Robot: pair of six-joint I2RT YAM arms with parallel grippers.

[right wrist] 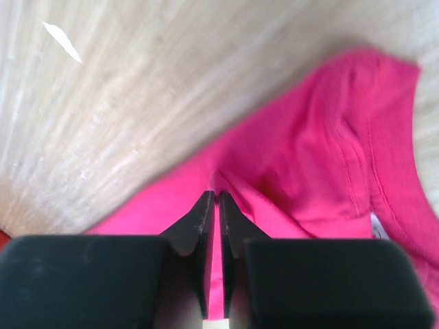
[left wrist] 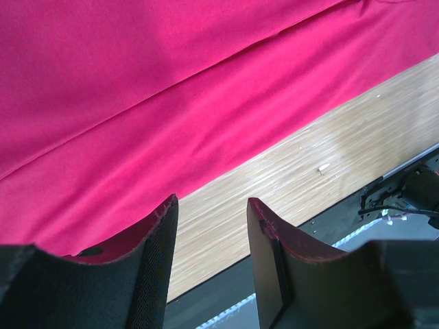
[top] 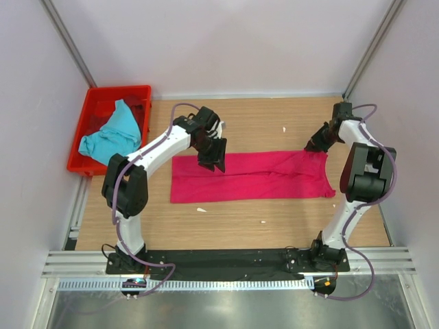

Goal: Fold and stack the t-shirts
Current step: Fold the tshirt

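Pink t-shirt in tight right claw; left claw half-open, empty.

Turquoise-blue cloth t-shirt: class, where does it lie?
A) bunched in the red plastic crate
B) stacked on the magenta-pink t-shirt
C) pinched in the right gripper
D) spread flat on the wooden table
A: the turquoise-blue cloth t-shirt lies bunched inside the red plastic crate; only the magenta-pink cloth t-shirt lies on the wooden table.
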